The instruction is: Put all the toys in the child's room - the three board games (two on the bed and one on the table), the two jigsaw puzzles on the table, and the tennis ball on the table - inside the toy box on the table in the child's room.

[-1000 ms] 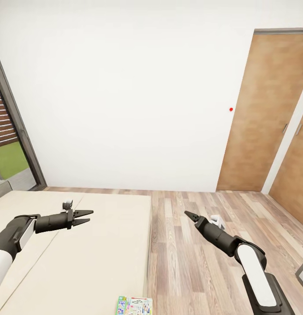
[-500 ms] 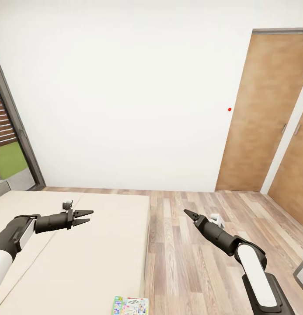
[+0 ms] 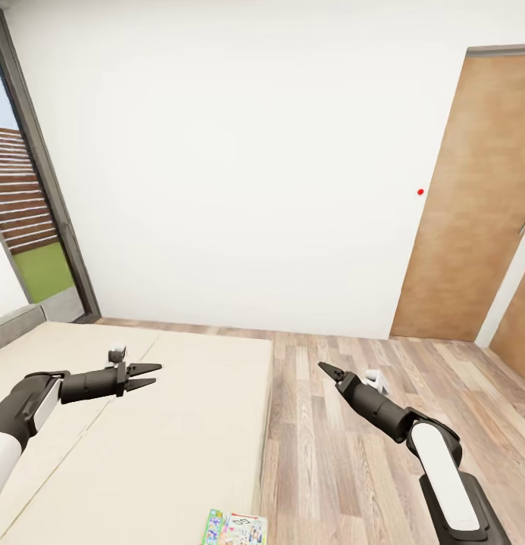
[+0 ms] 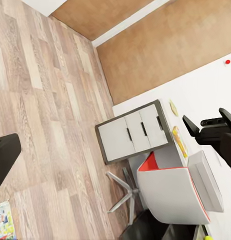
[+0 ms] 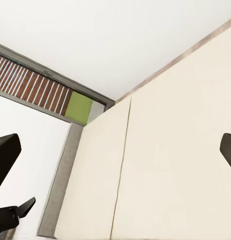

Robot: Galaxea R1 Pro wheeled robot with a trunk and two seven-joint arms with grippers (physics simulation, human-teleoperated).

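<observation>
Left gripper [image 3: 154,375]: held out over the bed, fingers parted with a clear gap between the tips, nothing between them.
Right gripper [image 3: 325,369]: held out over the wood floor [image 3: 353,454], beside the bed's edge; from the head view the fingertips look close together, though I cannot tell for sure whether they meet. Its wrist view shows dark finger parts at both edges, well apart, with nothing held.
Bed [image 3: 141,439]: plain beige sheet, low and wide, taking up the lower left of the head view; a grey headboard [image 5: 63,185] runs along its left side in the right wrist view.
Board game [image 3: 235,528]: a flat box with a bright cartoon cover, lying on the bed at its near corner, close to the edge by the floor; partly cut off by the picture's bottom edge. A corner of a similar bright cover [image 4: 4,220] shows in the left wrist view.
Table [image 4: 195,150]: pale top seen in the left wrist view, with a grey drawer unit [image 4: 133,132] under or beside it and a white chair with a red inner edge [image 4: 173,192] drawn up near it.
Toy box [image 4: 208,180]: light grey bin on the table, near the chair.
Small things on the table [image 4: 179,141]: yellowish, too small to name.
Door [image 3: 470,197]: brown wood, shut, in the white wall at the right; a small red dot [image 3: 420,192] on the wall just beside it.
Window [image 3: 35,219]: tall, grey-framed, at the left, with slats and green outside.
</observation>
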